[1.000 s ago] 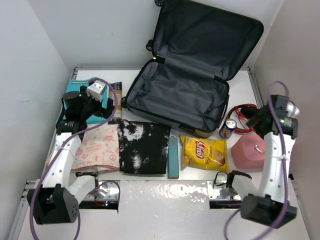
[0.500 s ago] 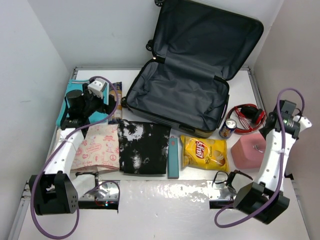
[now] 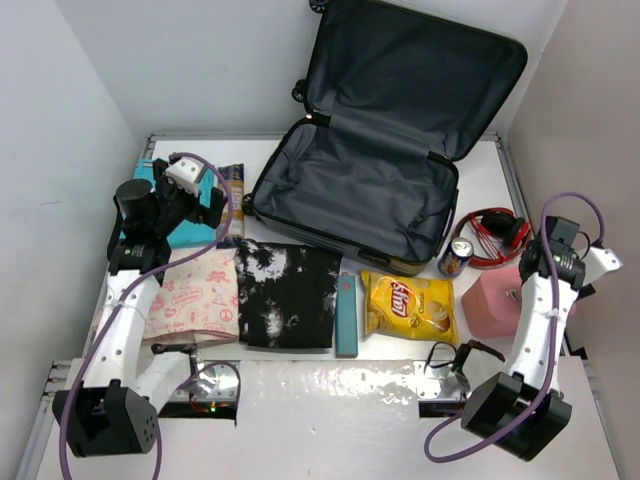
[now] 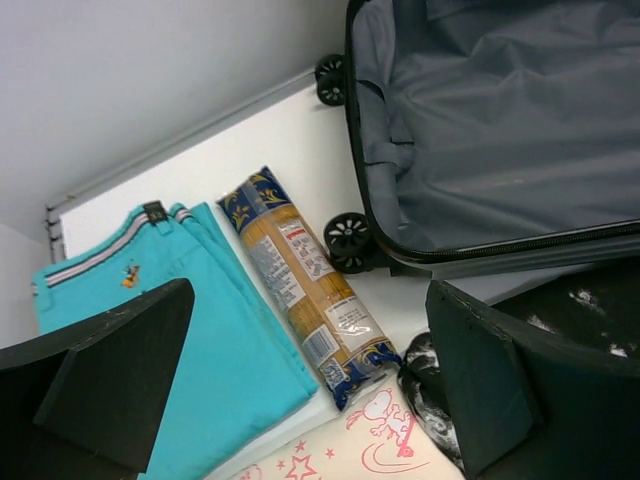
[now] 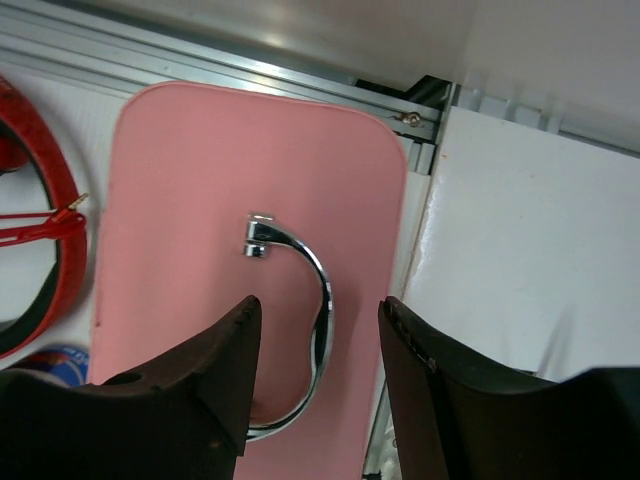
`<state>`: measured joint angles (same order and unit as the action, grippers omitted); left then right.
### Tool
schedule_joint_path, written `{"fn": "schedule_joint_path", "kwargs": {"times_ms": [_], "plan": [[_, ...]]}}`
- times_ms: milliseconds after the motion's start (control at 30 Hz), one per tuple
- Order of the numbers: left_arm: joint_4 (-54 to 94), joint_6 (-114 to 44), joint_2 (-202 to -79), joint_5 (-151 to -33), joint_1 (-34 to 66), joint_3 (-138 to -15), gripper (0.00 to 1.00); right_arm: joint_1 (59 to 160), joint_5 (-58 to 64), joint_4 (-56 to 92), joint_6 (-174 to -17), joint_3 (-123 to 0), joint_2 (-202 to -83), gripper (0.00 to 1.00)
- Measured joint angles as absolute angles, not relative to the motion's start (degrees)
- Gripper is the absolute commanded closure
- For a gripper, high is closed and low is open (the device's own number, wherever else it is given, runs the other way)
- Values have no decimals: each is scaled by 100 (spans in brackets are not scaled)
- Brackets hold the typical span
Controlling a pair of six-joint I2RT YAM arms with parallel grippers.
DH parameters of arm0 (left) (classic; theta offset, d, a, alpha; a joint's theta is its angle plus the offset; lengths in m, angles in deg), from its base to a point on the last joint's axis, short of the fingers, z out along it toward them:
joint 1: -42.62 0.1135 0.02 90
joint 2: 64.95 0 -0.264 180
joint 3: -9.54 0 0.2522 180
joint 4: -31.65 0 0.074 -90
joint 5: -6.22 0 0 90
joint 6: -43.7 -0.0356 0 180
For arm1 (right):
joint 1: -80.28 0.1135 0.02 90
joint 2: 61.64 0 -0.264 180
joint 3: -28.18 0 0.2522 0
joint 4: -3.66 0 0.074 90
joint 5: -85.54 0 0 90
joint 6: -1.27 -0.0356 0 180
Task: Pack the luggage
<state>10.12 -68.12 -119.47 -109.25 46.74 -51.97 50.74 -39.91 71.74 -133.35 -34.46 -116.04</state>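
The luggage (image 3: 360, 200) lies open at the back centre, its dark grey lining bare and its lid leaning on the wall; one corner with black wheels shows in the left wrist view (image 4: 500, 150). My left gripper (image 3: 205, 205) hangs wide open over a pasta packet (image 4: 300, 290) and folded teal clothes (image 4: 200, 330), holding nothing. Beside the right wall, my right gripper (image 3: 568, 265) hovers above a pink case (image 5: 200, 200). Its jaws stand partly apart on either side of the case's chrome handle (image 5: 322, 275), not touching it.
Along the front lie a cream Snoopy-print cloth (image 3: 195, 297), a black-and-white garment (image 3: 288, 295), a slim teal case (image 3: 346, 315) and a yellow chips bag (image 3: 408, 307). A drinks can (image 3: 457, 257) and red headphones (image 3: 495, 232) sit right of the luggage. Walls close in on both sides.
The right arm has drawn back from the headphones to above the pink case, its jaws narrowing. The left arm has risen slightly, still wide open.
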Motion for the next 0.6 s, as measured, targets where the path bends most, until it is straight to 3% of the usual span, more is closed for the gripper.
{"fn": "schedule_joint_path", "kwargs": {"times_ms": [333,600], "plan": [[765,-6911,-11737,-10797,4672,-5311,0,5074,-3997,6895,-13530,-2897,-11260,53],[767,-6919,-11720,-10731,4672,-5311,0,5071,-3831,6530,-13562,-2624,-10983,71]]}}
